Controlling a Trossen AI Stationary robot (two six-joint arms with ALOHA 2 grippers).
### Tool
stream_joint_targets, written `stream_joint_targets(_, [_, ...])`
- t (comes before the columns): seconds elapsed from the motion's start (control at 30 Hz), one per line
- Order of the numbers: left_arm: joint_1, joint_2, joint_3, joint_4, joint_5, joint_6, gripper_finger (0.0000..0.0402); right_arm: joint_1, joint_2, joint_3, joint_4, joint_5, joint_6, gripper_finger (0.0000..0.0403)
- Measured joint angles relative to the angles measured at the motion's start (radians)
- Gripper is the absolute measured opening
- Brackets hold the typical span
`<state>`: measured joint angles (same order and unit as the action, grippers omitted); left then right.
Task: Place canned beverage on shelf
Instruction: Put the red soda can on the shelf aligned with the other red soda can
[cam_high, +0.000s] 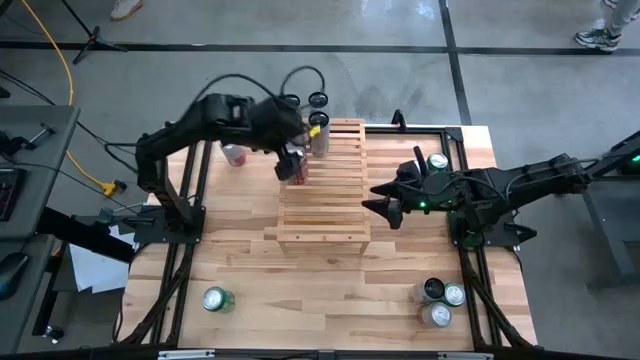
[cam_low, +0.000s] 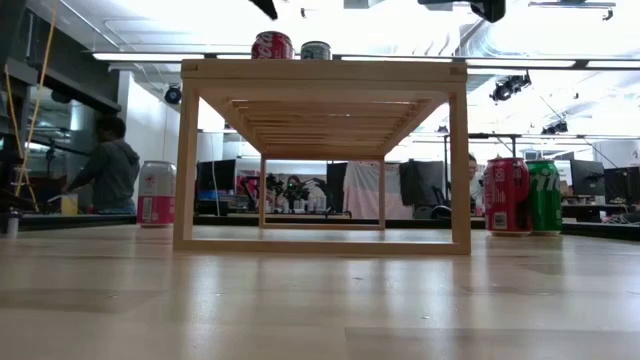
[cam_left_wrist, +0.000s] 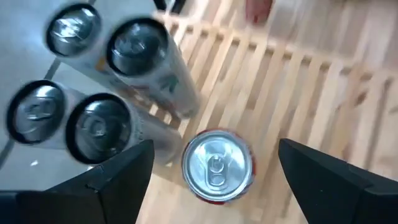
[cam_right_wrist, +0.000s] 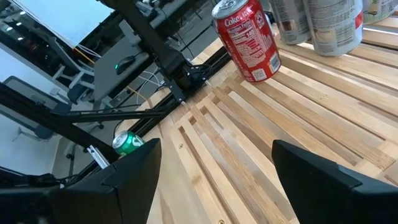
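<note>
Red can (cam_left_wrist: 217, 166) stood upright on the shelf (cam_high: 330, 190) near its back left corner, right under the left tool (cam_left_wrist: 214, 171), whose fingers were spread wide apart and not touching it.

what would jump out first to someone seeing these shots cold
The pale slatted shelf in the middle of the table, with a red can standing on its far left part. The left gripper hangs open right above that can, while the right gripper waits open at the shelf's right edge.
</note>
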<state>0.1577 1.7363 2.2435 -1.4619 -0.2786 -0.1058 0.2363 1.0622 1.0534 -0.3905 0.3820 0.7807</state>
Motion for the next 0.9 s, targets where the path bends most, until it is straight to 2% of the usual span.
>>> stream_joint_targets(0.17, [-0.035, -0.087, 0.019, 0.114, 0.024, -0.066, 0.0332, -0.008, -0.003, 0.0, 0.025, 0.005, 0.002, 0.0291])
stream_joint_targets(0.3, [-0.094, -0.204, -0.089, 0.295, 0.007, -0.094, 0.0332, -0.043, -0.003, 0.0, 0.022, 0.001, 0.005, 0.0291])
stream_joint_targets(0.4, [-0.144, -0.324, -0.258, 0.442, -0.024, -0.133, 0.0332, -0.09, -0.003, 0.005, -0.023, -0.001, 0.018, 0.0291])
stream_joint_targets(0.43, [-0.161, -0.367, -0.328, 0.494, -0.032, -0.154, 0.0332, -0.112, -0.002, 0.023, -0.091, 0.003, 0.052, 0.0291])
stream_joint_targets(0.6, [-0.235, -0.576, -0.715, 0.774, -0.081, -0.313, 0.0332, -0.241, 0.037, 0.15, -0.652, 0.094, 0.198, 0.0291])
stream_joint_targets(0.7, [-0.261, -0.673, -0.904, 0.949, -0.095, -0.412, 0.0332, -0.317, 0.054, 0.155, -0.867, 0.161, 0.25, 0.0291])
stream_joint_targets(0.77, [-0.273, -0.721, -0.995, 1.054, -0.1, -0.459, 0.0332, -0.373, 0.055, 0.112, -0.929, 0.165, 0.277, 0.0291])
stream_joint_targets(0.9, [-0.286, -0.773, -1.089, 1.17, -0.102, -0.514, 0.0333, -0.48, 0.049, -0.017, -0.878, 0.138, 0.329, 0.0291])
